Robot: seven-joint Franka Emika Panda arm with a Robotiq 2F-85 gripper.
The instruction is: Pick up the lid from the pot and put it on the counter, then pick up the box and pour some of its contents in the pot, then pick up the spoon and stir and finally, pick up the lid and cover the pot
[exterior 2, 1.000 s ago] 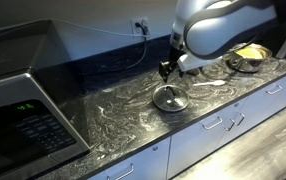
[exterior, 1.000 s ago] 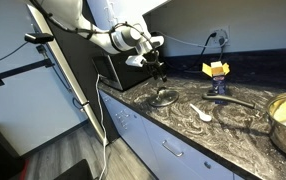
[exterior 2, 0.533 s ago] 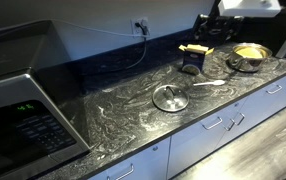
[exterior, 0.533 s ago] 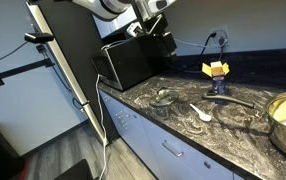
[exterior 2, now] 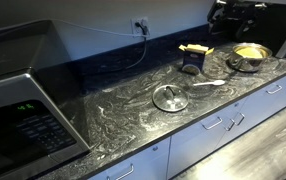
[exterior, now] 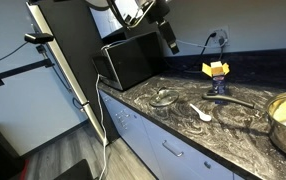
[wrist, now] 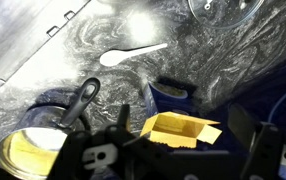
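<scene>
Hovering high over the counter (exterior: 183, 122), arm (exterior: 133, 10) reaching near the box; tool (exterior: 170, 42) spread wide, empty

gripper (exterior: 170, 44): risen from just above the lid (exterior 2: 170, 97) to high over the counter (exterior 2: 113, 110), shifted toward the box (exterior: 216, 69)
jaws: spread wider than a second ago
lid: no longer under the arm

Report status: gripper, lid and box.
Gripper open, empty, high above black marbled counter. Round clear glass lid flat on it, off the large steel pot. Small dark blue carton upright, ungrasped; nothing seen blocking it.
</scene>
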